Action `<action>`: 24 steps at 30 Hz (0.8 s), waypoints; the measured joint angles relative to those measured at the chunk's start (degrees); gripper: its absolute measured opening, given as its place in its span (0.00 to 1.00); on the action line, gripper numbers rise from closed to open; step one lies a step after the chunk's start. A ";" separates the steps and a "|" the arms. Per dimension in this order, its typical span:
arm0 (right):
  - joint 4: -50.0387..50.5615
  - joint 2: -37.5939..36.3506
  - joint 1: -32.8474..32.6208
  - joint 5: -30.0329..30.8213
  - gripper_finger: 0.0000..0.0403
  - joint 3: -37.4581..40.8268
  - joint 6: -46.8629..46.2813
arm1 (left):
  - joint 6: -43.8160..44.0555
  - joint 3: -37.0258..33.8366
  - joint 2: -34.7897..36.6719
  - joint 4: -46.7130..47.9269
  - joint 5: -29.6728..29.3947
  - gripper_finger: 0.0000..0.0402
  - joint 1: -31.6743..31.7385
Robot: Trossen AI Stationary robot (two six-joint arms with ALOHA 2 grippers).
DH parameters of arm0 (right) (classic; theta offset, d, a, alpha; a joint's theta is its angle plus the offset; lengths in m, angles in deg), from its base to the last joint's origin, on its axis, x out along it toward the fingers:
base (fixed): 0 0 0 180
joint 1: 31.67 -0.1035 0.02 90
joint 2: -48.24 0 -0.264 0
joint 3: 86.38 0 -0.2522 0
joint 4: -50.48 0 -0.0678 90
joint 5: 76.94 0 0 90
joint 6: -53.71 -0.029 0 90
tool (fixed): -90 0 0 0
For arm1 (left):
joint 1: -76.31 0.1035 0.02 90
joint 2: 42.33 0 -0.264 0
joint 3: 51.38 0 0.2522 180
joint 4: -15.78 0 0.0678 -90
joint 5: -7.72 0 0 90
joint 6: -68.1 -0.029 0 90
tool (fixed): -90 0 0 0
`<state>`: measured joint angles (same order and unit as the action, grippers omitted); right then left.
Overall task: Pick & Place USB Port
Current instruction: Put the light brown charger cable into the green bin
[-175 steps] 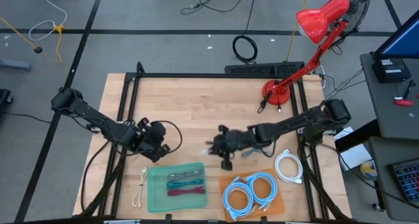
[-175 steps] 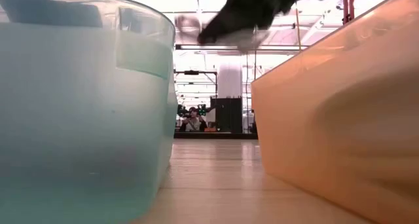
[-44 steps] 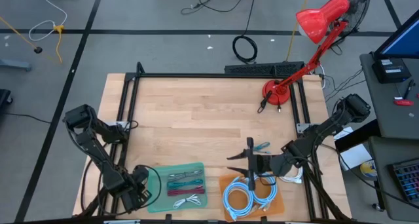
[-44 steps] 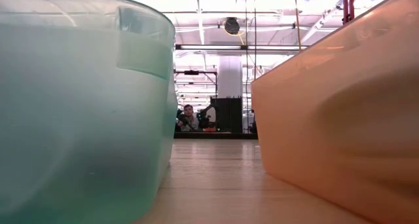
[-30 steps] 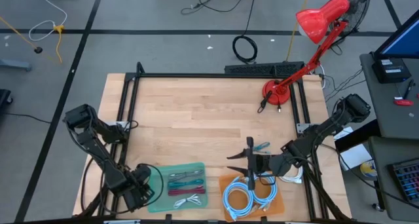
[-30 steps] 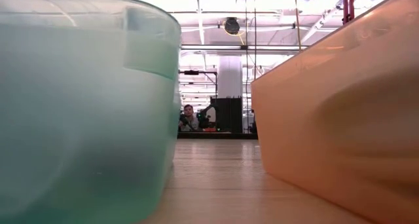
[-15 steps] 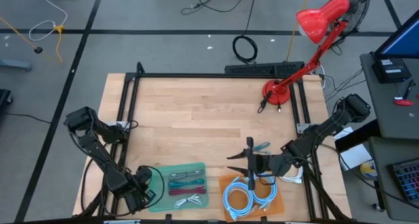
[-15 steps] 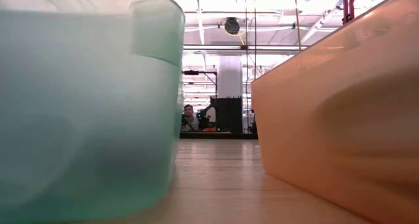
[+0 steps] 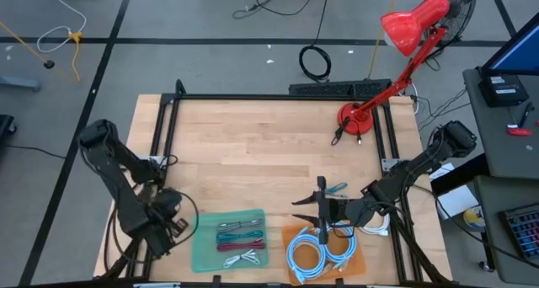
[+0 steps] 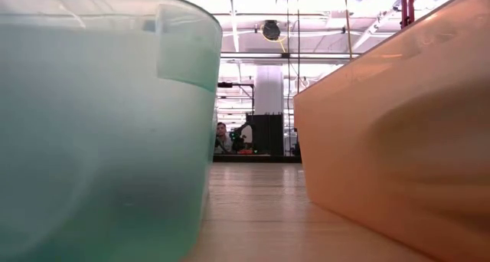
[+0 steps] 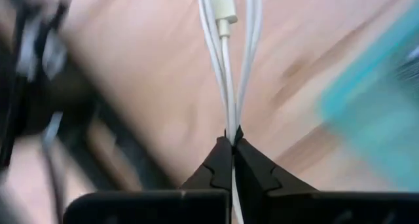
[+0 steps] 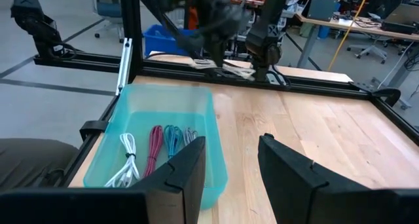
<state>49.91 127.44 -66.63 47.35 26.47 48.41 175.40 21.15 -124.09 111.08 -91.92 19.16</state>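
Note:
My left gripper (image 9: 166, 224) is near the table's front-left, just left of the teal tray (image 9: 202, 253), and is shut on a white USB cable (image 11: 226, 67) whose plug (image 11: 226, 12) shows in the left wrist view. The tray holds red, teal and white cables (image 9: 238, 237), lying on its floor. My right gripper (image 9: 319, 205) hangs open over the far edge of the orange tray (image 9: 290, 235), which holds coiled blue-white cables (image 9: 322, 250). The right wrist view shows the open right gripper (image 12: 232, 166) and the teal tray (image 12: 209, 112) beyond it. My left gripper pinches a bundle of white cable strands (image 11: 230, 122) between its two fingertips (image 11: 221, 155). The strands run along the fingers and on past their tips over the wood. The high view does not show the cable, so I cannot tell whether it hangs clear.
A black frame rail (image 9: 160, 145) runs along the table's left side close to the left arm. A red desk lamp (image 9: 396, 44) stands at the far right. A white cable coil (image 9: 376, 223) lies right of the orange tray. Bare wood (image 9: 253, 145) fills the table's middle.
My left gripper has moved from the tray's far-left corner toward the near edge and slightly left, staying shut. The teal tray has slid a little toward the table's right. My right arm has risen and moved, and its gripper has opened.

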 joint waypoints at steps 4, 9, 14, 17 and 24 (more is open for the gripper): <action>0.03 0.00 0.00 -0.02 0.32 0.00 0.00 | -12.86 3.32 0.87 -3.25 -10.79 0.00 4.06; 0.22 0.00 0.02 -0.02 0.32 -0.02 0.00 | -36.06 4.57 0.01 -20.95 -15.11 0.00 10.27; 0.84 0.00 0.02 -0.02 0.32 -0.02 -0.02 | -53.77 4.54 -3.36 -38.40 -10.38 0.00 13.60; 0.92 0.00 0.02 -0.04 0.32 -0.02 -0.22 | -57.27 4.54 -6.83 -41.48 -5.66 0.00 14.17; 0.92 0.00 0.04 -0.02 0.32 -0.02 -0.11 | -61.99 4.46 -15.91 -48.78 2.70 0.00 14.21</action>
<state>50.83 127.44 -66.59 47.32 26.45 48.30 113.41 25.60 -140.00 62.30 -89.23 33.37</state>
